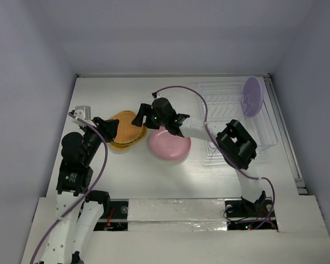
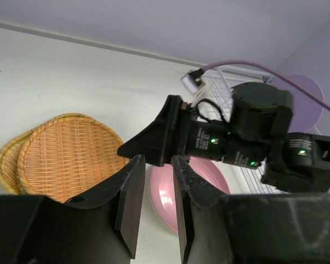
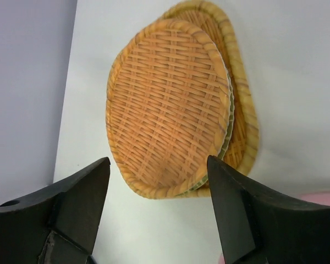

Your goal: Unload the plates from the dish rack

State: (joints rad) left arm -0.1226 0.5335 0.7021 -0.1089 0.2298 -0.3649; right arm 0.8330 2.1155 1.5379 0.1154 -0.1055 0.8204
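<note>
A stack of woven tan-orange and yellowish rounded-square plates (image 1: 126, 132) lies flat on the table left of centre. A round pink plate (image 1: 169, 144) lies beside it on the right. A purple plate (image 1: 252, 96) stands upright in the white wire dish rack (image 1: 225, 99) at the back right. My right gripper (image 1: 142, 116) is open and empty, hovering by the right edge of the woven stack (image 3: 165, 104); its own view (image 3: 158, 165) shows the jaws wide apart. My left gripper (image 1: 111, 127) sits at the stack's left side; its jaws (image 2: 158, 162) stand a narrow gap apart, holding nothing.
The right arm's elbow (image 1: 237, 146) hangs over the rack's front left corner. The left wrist view shows the right gripper's black body (image 2: 209, 137) close ahead, above the pink plate (image 2: 165, 198). White walls enclose the table at back and sides.
</note>
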